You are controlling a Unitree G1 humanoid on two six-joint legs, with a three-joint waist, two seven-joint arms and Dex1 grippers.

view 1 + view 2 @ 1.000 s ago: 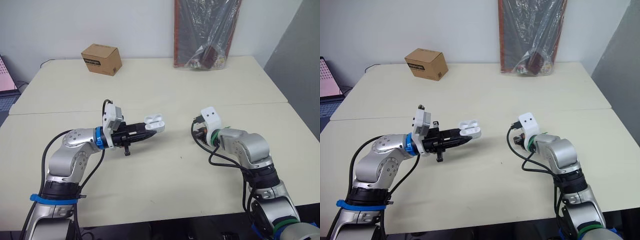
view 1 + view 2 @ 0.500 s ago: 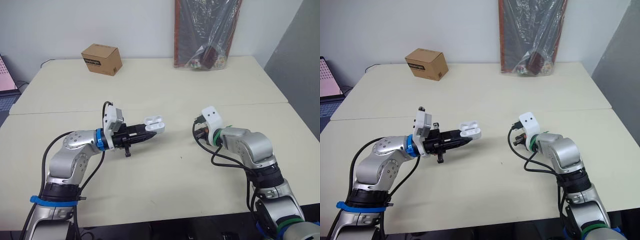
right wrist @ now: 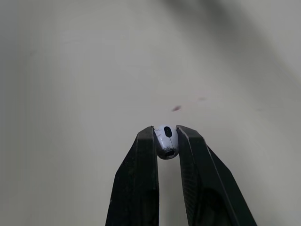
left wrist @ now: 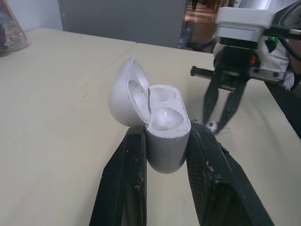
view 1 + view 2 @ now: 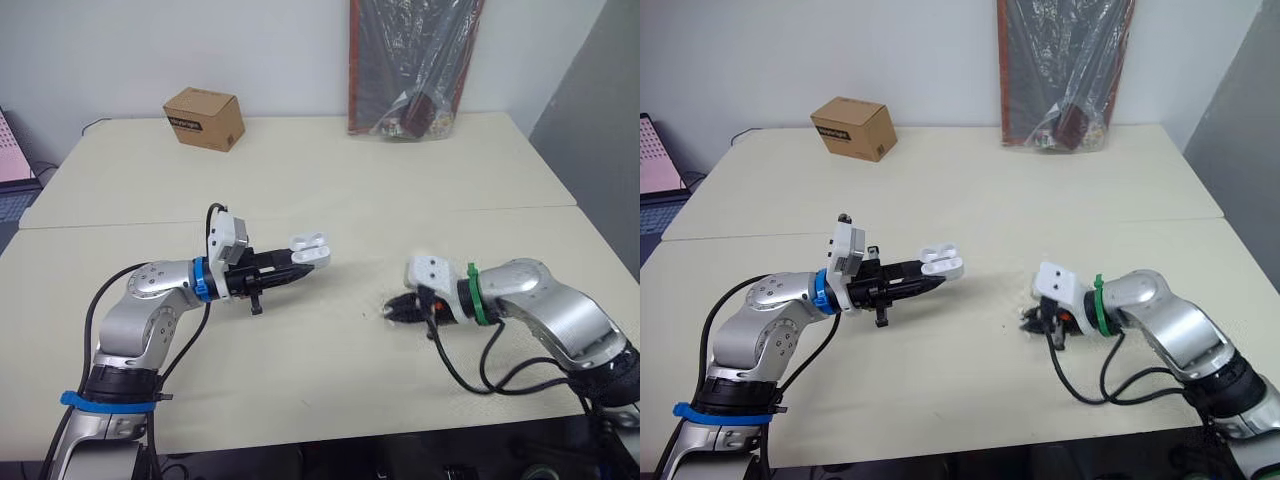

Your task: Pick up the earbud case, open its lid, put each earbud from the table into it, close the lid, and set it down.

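Two arms reach over the pale desk point(image 5: 300, 180) in the head views. On the left, the left end effector point(image 5: 303, 266) is held above the surface and points toward the middle of the desk. It is clamped on the white case point(image 5: 311, 248), whose lid stands open. Well apart to the right of the case, the right end effector point(image 5: 390, 312) angles down with its tips close to the desk. At the far edge a cardboard box point(image 5: 204, 118) stands on the left, and a dark bundle in clear plastic point(image 5: 412, 70) leans on the wall to the right.

From the left wrist, both black fingers point(image 4: 124, 188) press the sides of the case's base, which sits upright between them. The lid is hinged back and two hollow wells face up. Beyond the case, the right end effector points down at the desk, its fingers nearly together.

From the right wrist, that end effector is closed on a white earbud point(image 3: 165, 140), pinched at the very tips, with a dark oval opening facing the camera. Whether the earbud touches the desk below cannot be told. A small dark speck point(image 3: 176, 108) lies on the desk just beyond it.
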